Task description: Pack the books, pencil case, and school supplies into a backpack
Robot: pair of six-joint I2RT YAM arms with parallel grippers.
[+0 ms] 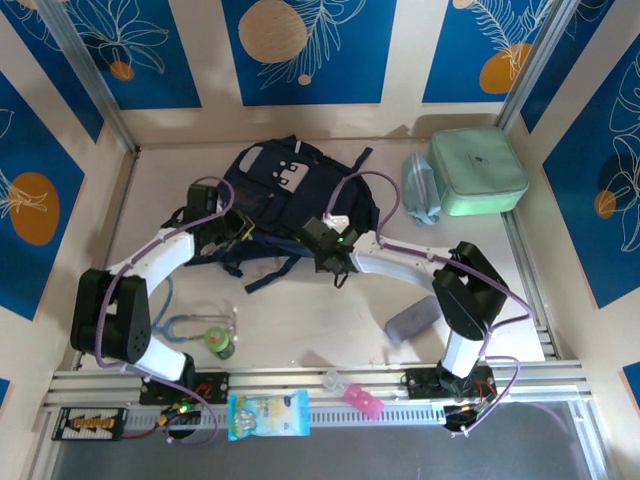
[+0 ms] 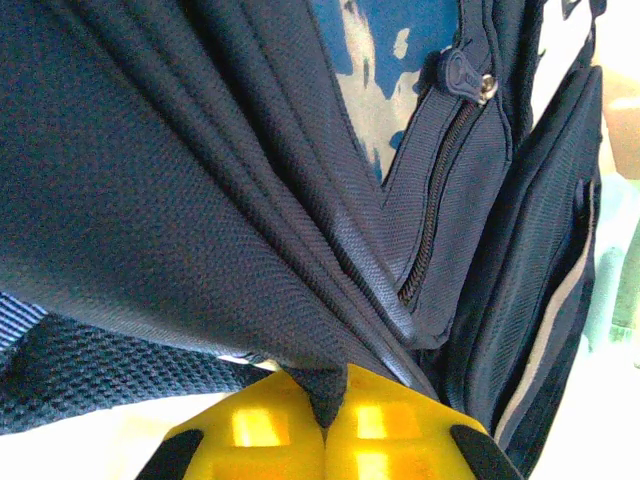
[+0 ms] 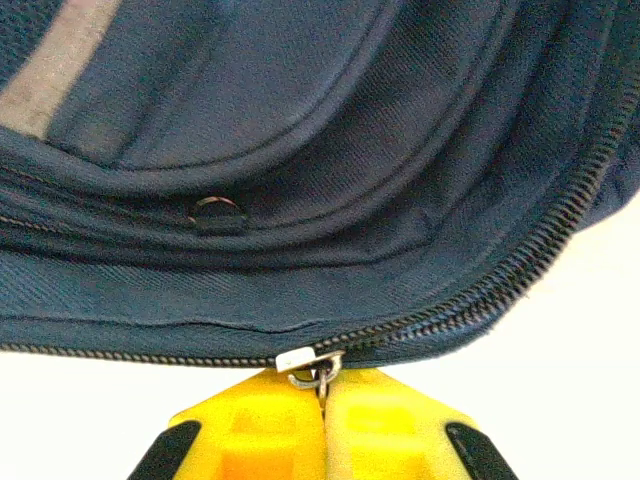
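The navy backpack [image 1: 290, 185] lies flat at the back middle of the table, buckles up. My left gripper [image 1: 226, 236] is at its near left edge, its yellow fingers shut on a fold of navy fabric [image 2: 325, 395]. My right gripper [image 1: 322, 245] is at the near right edge. It is shut on the metal zipper pull [image 3: 322, 375], just below the slider [image 3: 308, 356]; the zip [image 3: 540, 245] runs right. A blue-and-white surface [image 2: 372, 70] shows in the bag's gap beside a side zip [image 2: 440, 190]; I cannot tell if it is one of the books.
A mint-green case [image 1: 478, 172] and a pale blue item [image 1: 420, 190] sit at the back right. A grey-lilac pouch [image 1: 412, 320] lies near the right arm. A green item [image 1: 220, 345] and a blue loop [image 1: 185, 322] lie front left. A packet [image 1: 268, 415] and a pink piece [image 1: 362, 400] rest on the front rail.
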